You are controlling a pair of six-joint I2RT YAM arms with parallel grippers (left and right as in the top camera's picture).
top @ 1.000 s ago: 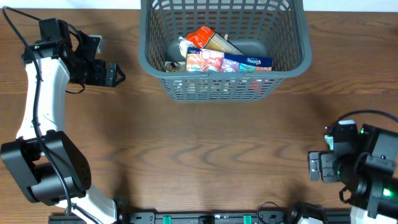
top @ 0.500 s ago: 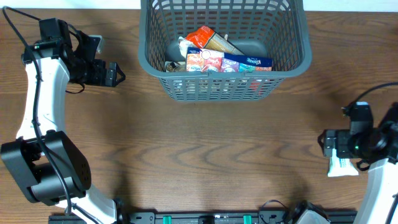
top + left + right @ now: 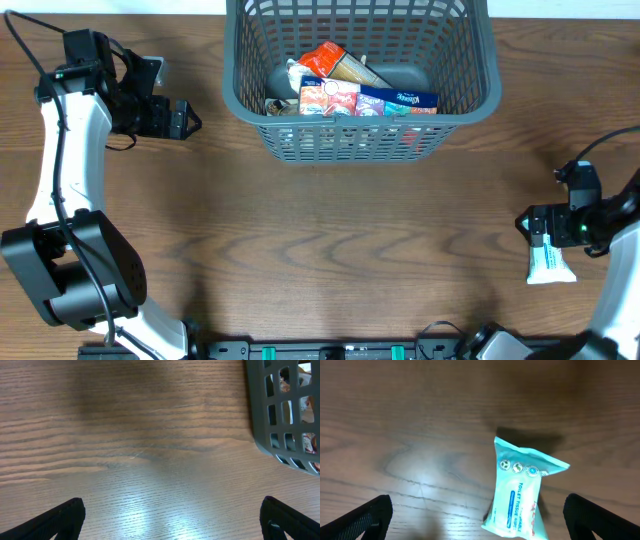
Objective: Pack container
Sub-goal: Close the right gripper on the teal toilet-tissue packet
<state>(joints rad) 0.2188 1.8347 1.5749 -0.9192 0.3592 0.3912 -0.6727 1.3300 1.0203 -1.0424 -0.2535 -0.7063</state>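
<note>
- The container [image 3: 350, 142] is sitting unmoved at the far edge of the table [image 3: 320, 250]. It is holding at least four packages [image 3: 345, 92], which are overlapping too much for an exact count.
- My left gripper [image 3: 170, 512] is idling well left of the container, fingers spread and carrying nothing.
- My right gripper [image 3: 477, 510] is the thing changing. It is swinging in, well to the container's front right, with jaws wide apart and empty.
- One tissue pack [image 3: 522, 492] is lying loose beneath it, so I am judging a pickup next.
- Counting: one container, two grippers, one loose pack.
</note>
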